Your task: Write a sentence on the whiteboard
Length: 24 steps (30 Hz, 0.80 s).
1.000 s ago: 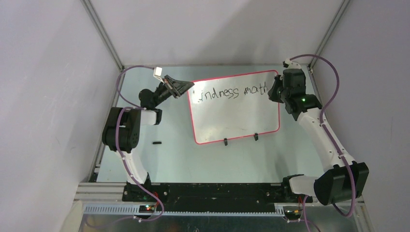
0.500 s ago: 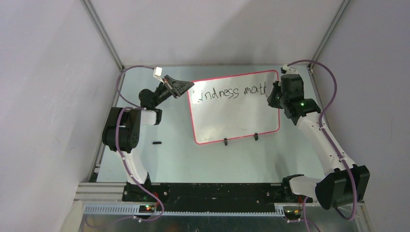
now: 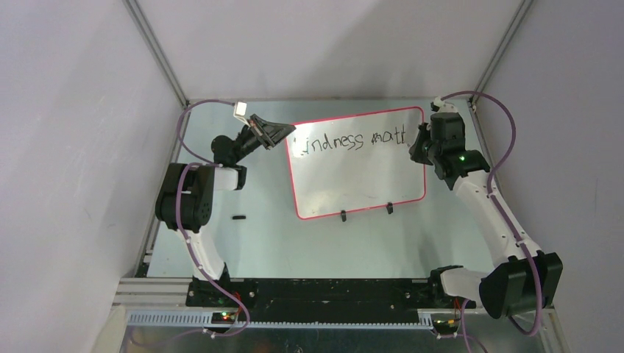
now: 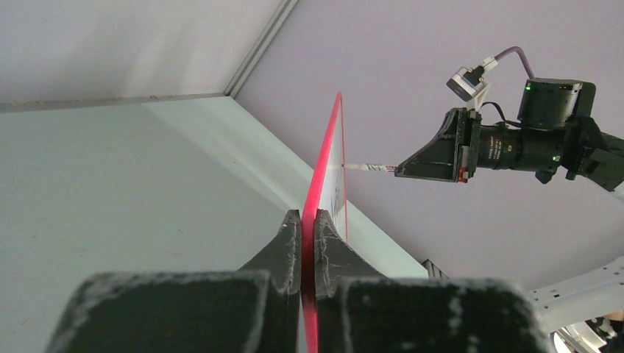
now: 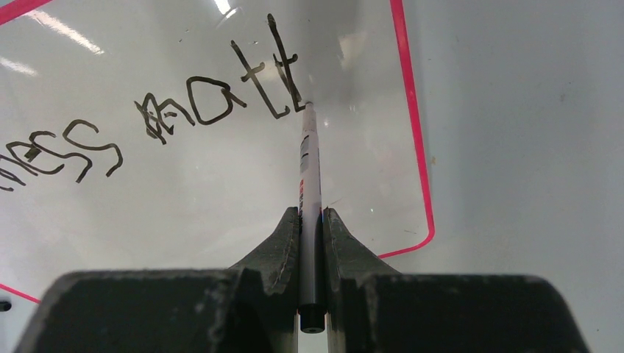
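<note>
Right tool [image 5: 310, 215], pale table [image 3: 257, 243] (grey walls [image 3: 73, 147])

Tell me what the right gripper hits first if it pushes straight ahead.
The whiteboard. The right gripper is shut on a marker whose tip sits at the last letter, apparently touching the surface, though contact is hard to confirm.

One whiteboard [image 3: 360, 176] stands on the single table [image 3: 294, 243], toward its far edge, on two black clip feet [image 3: 343, 215], both along the board's near edge. The board carries one line of the sentence [image 3: 346, 141], in two groups of letters. There is one marker [image 5: 309, 169]. One small black object [image 3: 238, 217] lies near the table's left edge. Two arms [image 3: 489, 206] are bolted at the near edge, with two grippers: one left gripper [image 3: 291, 133] and one right gripper [image 3: 416, 144].
</note>
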{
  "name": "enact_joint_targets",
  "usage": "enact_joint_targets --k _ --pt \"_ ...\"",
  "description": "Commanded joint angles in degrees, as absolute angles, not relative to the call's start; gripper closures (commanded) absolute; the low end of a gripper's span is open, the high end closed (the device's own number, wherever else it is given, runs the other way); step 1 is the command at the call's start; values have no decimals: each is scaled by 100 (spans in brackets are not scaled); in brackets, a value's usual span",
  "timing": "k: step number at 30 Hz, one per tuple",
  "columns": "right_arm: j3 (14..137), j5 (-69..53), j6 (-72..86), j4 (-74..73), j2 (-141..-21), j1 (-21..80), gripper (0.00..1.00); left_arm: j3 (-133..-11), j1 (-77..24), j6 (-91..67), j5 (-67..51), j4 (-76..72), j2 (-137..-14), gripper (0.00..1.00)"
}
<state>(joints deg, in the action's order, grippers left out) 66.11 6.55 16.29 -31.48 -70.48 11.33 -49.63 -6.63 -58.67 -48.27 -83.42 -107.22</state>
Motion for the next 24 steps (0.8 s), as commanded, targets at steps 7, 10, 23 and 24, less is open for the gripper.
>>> enact_joint_targets --k 7,10,23,24 --pt "6789 342 1654 -2912 -6545 1107 100 -5008 -595 -5554 -4966 -8591 -10586 100" --pt "6816 382 1649 -2907 -6527 1080 100 -5008 -593 -5554 -4966 -8587 -10591 100" --pt "6867 583 1658 -2877 -6809 1045 100 -5013 -596 -5561 -4962 -8587 -10594 100" --pt "6866 605 1656 -2876 -6819 1041 100 -5011 -592 -5554 -4965 -8587 -10593 100"
